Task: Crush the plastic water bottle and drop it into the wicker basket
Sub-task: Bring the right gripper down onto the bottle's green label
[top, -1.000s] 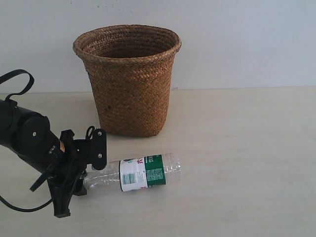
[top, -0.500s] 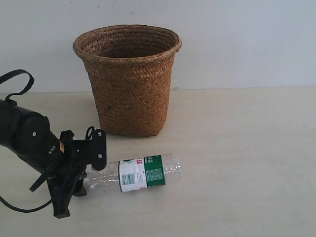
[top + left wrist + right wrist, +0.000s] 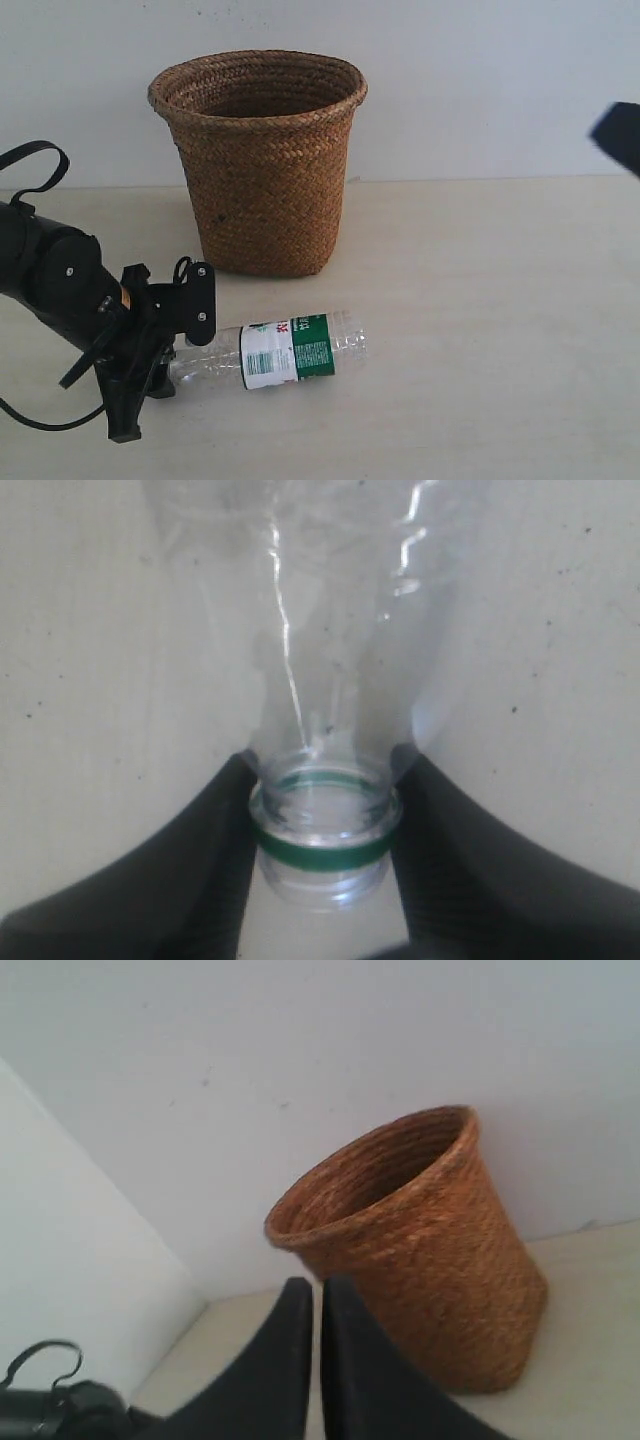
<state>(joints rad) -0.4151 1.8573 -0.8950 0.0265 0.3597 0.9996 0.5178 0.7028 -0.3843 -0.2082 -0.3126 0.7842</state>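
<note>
At near left, the left gripper [image 3: 172, 345] is clamped on the neck of the plastic water bottle [image 3: 290, 349], which lies on its side on the table [image 3: 480, 330]. Just beyond stands the wicker basket [image 3: 265, 200], upright. The right gripper [image 3: 316, 1286] has its fingers together, empty

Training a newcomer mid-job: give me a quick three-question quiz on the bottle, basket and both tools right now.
1. True or false: the plastic water bottle stands upright inside the wicker basket.
2. Which part of the bottle does the left tool clamp: A base, B label, C neck?
3. Fill in: the right tool is ____ and holds nothing.
Key: 1 false, it lies on the table; 2 C; 3 shut.
</note>
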